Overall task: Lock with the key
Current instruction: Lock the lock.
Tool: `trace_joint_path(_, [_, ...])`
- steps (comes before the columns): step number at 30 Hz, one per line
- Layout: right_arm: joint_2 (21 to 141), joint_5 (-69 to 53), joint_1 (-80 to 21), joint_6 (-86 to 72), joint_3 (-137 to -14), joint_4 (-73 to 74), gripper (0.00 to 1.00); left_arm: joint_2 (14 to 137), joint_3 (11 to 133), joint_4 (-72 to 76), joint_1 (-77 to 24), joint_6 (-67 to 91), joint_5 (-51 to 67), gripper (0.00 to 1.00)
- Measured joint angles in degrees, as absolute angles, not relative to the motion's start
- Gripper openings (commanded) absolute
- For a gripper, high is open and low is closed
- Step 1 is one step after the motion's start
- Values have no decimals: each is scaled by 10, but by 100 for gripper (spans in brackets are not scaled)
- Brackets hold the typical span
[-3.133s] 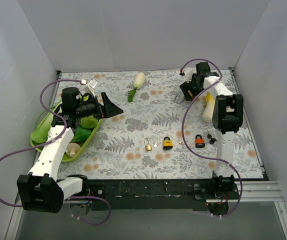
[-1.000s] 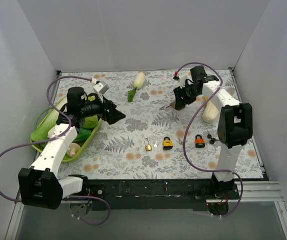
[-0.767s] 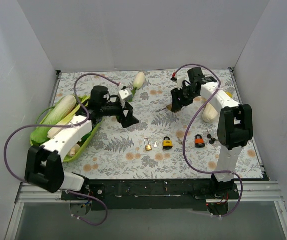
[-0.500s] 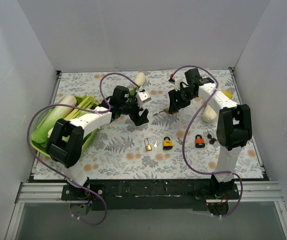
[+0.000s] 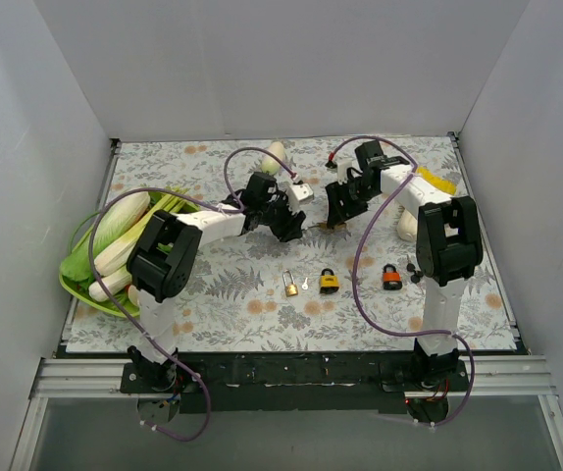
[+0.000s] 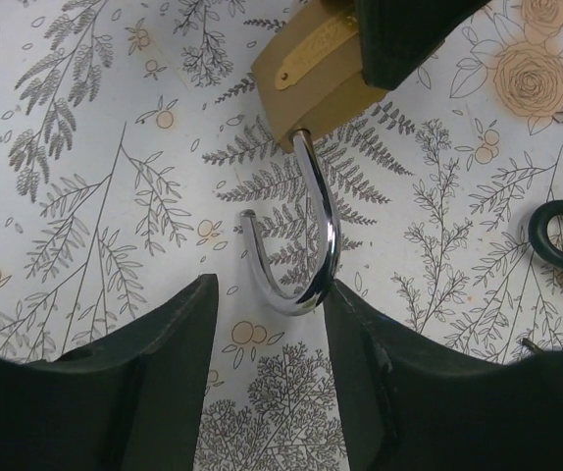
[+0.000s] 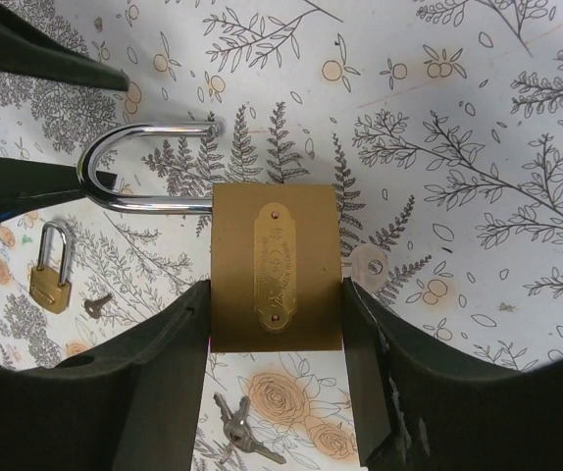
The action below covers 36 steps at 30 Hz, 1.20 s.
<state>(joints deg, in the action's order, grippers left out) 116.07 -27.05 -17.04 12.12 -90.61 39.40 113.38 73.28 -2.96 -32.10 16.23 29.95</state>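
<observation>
right gripper (image 7: pixel 275 294) clamped on the narrow edges of the big brass padlock (image 7: pixel 276 257), mid-table over the fern-print cloth (image 5: pixel 262 299). Long axis runs left-right, with the open chrome shackle (image 7: pixel 154 203) pointing at the left gripper (image 6: pixel 270 294). Left jaws half open, straddling the shackle bend, which sits right against one finger (image 6: pixel 380 392).

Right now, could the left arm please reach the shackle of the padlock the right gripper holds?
Probably yes: the padlock's open shackle lies between the left gripper's parted fingers, with nothing in the way.
</observation>
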Motion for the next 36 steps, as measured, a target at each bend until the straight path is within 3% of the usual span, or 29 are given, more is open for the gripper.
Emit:
trace_joint_path(7, [1162, -276, -170, 119, -914, 389, 1, 1169, 748, -29, -334, 164, 311, 37])
trace_joint_path(10, [1162, -278, -170, 119, -915, 389, 1, 1175, 748, -27, -338, 164, 307, 28])
trace_joint_path(11, [1162, -279, -170, 119, -915, 389, 1, 1176, 748, -25, -339, 166, 306, 14])
trace_joint_path(13, [1162, -279, -170, 118, -915, 389, 1, 1176, 748, -25, -340, 171, 305, 0])
trace_joint_path(16, [1162, -276, -169, 95, -917, 390, 1, 1175, 748, -9, -344, 178, 285, 0])
trace_joint_path(17, [1162, -277, -168, 92, -917, 389, 19, 1175, 748, -8, -344, 182, 282, 0])
trace_joint_path(19, [1163, -278, -168, 92, -919, 390, 43, 1174, 747, -5, -344, 188, 276, 0])
trace_joint_path(20, [1162, -278, -168, 93, -921, 391, 63, 1173, 746, -4, -344, 190, 275, 0])
trace_joint_path(21, [1162, -280, -168, 94, -923, 391, 69, 1170, 746, -4, -344, 193, 274, 0])
trace_joint_path(26, [1157, -333, -158, 124, -962, 429, 80, 1135, 728, -4, -325, 215, 290, 0])
trace_joint_path(36, [1011, -408, -106, 243, -1016, 515, 84, 939, 682, -74, -270, 265, 375, 0])
